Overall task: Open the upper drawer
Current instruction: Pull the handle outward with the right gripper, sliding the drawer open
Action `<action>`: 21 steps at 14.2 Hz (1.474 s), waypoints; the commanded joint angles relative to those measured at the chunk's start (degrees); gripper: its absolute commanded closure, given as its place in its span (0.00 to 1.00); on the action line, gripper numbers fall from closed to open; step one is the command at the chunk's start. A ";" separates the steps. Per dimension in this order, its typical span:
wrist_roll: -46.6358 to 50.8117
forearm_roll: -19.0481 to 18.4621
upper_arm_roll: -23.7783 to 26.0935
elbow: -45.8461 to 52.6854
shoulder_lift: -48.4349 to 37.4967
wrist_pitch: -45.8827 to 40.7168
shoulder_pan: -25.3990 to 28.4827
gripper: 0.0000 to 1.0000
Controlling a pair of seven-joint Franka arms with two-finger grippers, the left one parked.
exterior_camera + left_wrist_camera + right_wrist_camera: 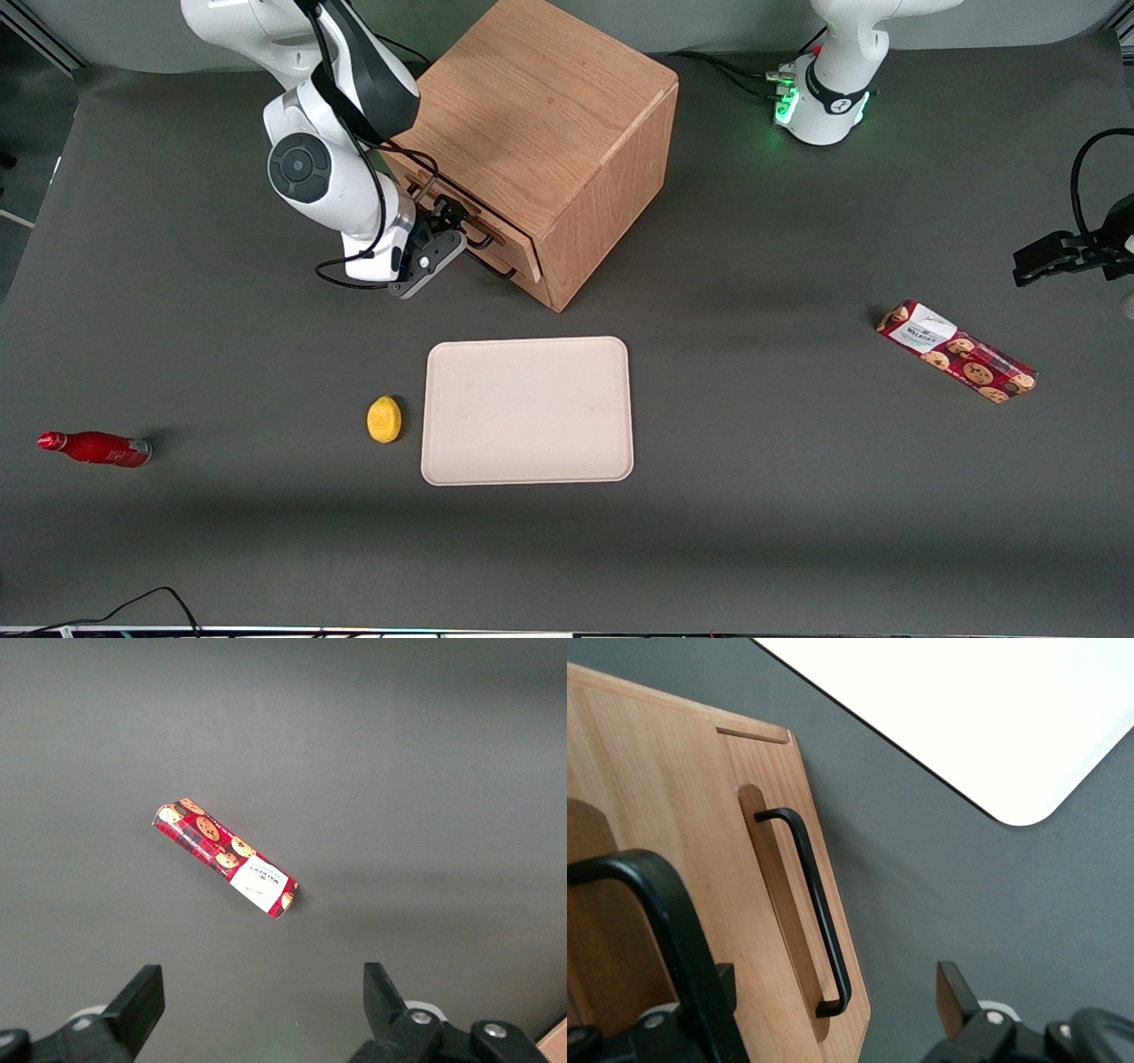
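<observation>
At the front of the light-oak cabinet [540, 115], toward the working arm's end of the table [753, 496]: the right arm's gripper [447, 232], brought in level with the drawer fronts. Fingers [957, 992] spread wide apart, pinching nothing. Close against one finger, the thin black bar handle [664, 904] of the upper drawer [647, 788], curving past very near the wrist camera. Hard to tell whether any contact there. Just beside it, the bottom drawer [788, 815] with a matching black handle [819, 904], untouched.

From the front camera, upper drawer [474, 213] seen as the top strip of the cabinet's angled face, partly hidden by the gripper and its cables. Cannot tell whether pulled out at all.

Nearer the front camera than the cabinet, lying flat on the dark grey table: a pale rectangular tray [527, 409] with rounded corners. Just beside the tray, on the working arm's side, a small yellow lemon [384, 418], close but not touching. Well apart from both, at the working arm's end of the table, a red bottle [96, 448] on its side. Toward the parked arm's end, a red cookie packet [957, 351] lying flat and at a slant, alone on the bare surface.
</observation>
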 commanded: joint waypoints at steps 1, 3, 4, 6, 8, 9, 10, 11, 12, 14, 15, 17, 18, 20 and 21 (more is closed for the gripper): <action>-0.11 1.15 -0.99 0.51 0.40 1.02 0.63 0.00; -0.19 1.07 -2.30 1.12 0.49 1.02 0.63 0.00; -0.45 0.98 -3.01 1.56 0.49 1.02 0.63 0.00; -1.51 0.89 -4.06 1.65 0.49 1.02 0.63 0.00; -1.77 0.45 -4.86 2.00 0.67 1.10 0.63 0.00; -2.21 0.45 -5.38 2.44 1.10 1.10 0.63 0.00; -2.39 0.36 -6.34 2.62 1.11 1.10 0.63 0.00; -2.39 0.36 -6.53 2.88 1.11 1.10 0.63 0.00; -2.39 0.28 -6.96 2.97 1.28 1.10 0.63 0.00; -2.39 -0.16 -7.76 3.32 1.63 1.10 0.63 0.00; -2.39 -0.43 -8.02 3.50 1.81 1.10 0.63 0.00; -2.39 -0.52 -8.20 3.76 2.25 1.10 0.55 0.00; -2.39 -0.60 -8.90 3.85 2.51 1.28 0.63 0.00; -2.39 -1.83 -9.78 4.29 2.86 1.89 0.63 0.00; -2.39 -2.01 -9.95 4.47 3.04 1.90 0.63 0.00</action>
